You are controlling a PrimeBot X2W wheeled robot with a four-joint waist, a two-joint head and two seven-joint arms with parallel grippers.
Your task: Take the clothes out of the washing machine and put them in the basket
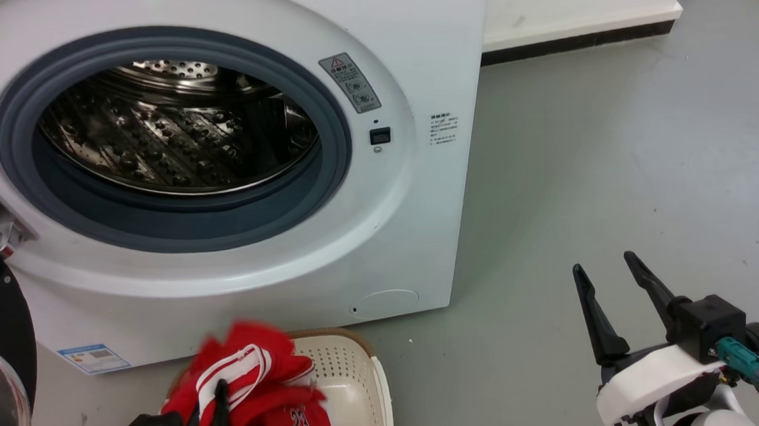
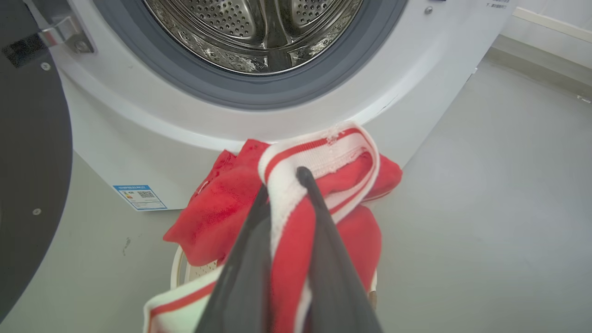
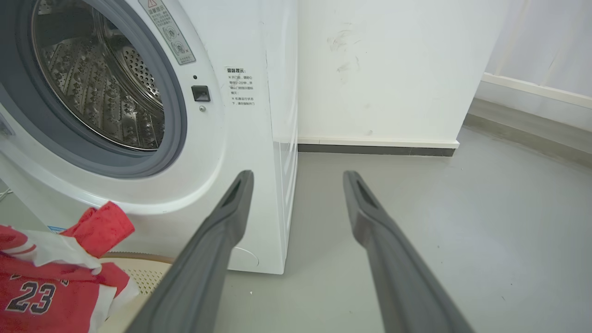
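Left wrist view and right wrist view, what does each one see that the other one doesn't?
Left wrist view's own: the left end effector shut on the red and white clothes, and the dark door. Right wrist view's own: the open right end effector, the number 23 on the clothes, and the white wall. Shared: the clothes, the washing machine, the basket and the grey floor.

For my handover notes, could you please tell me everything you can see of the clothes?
The clothes are a bunched heap of soft-looking, crumpled red sports fabric with white stripes and trim, one piece showing the number 23. The left hand is shut on a red-and-white striped band, holding part of the bundle up, while the rest droops over the cream basket on the floor before the washing machine.
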